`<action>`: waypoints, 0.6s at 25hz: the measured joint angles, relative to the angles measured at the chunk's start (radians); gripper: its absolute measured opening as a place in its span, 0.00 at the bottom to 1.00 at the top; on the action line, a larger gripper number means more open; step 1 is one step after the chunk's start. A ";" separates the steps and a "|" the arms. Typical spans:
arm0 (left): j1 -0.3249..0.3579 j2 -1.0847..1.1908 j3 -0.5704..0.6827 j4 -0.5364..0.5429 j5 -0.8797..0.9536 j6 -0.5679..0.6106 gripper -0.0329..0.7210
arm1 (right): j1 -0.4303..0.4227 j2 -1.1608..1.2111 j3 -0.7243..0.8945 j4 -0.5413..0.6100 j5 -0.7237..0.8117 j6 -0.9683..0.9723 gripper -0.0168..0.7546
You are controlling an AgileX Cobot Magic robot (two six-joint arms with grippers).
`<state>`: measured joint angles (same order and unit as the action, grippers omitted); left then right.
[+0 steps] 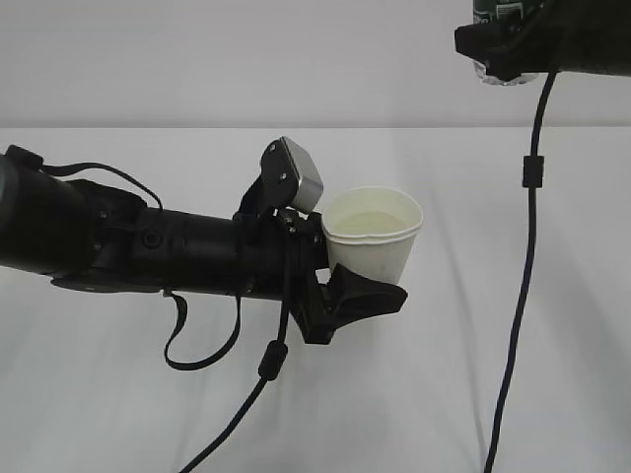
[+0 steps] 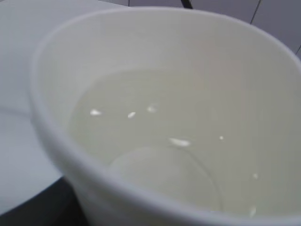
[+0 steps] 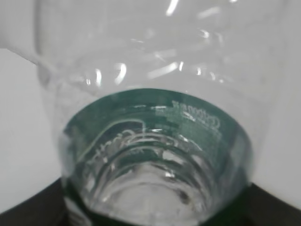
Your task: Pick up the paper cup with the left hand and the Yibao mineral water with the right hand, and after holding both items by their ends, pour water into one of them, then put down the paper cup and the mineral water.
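White counter (image 1: pixel 99 414) meets a pale wall behind. Left hand (image 1: pixel 360 296) grips the paper cup (image 1: pixel 372 246) at centre, upright, liquid inside. At one o'clock, the right hand (image 1: pixel 503 44) holds the Yibao mineral water (image 1: pixel 505 12) aloft, mostly out of frame.

Printing on the green label (image 3: pixel 197 136) of the Yibao mineral water (image 3: pixel 155 117), seemingly reversed through plastic; illegible.

Bright, even, diffuse light throughout. The white counter (image 1: pixel 552 394) looks washed out, with only faint soft shadows. Small glints dot the water in the paper cup (image 2: pixel 155 117), blurred at close range. Streaky highlights cross the soft-focus Yibao mineral water (image 3: pixel 155 155).
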<state>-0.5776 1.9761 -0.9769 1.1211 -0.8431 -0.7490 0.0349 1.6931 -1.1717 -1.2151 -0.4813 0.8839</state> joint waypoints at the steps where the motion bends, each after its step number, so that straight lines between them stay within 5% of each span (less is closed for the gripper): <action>1: 0.000 0.000 0.000 0.000 0.000 0.000 0.65 | -0.004 0.003 0.000 0.006 0.002 -0.002 0.59; 15: 0.000 0.000 0.000 0.000 0.000 0.000 0.65 | -0.019 0.061 0.000 0.086 0.007 -0.041 0.59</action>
<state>-0.5776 1.9761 -0.9769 1.1211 -0.8431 -0.7490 0.0161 1.7545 -1.1717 -1.1291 -0.4745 0.8428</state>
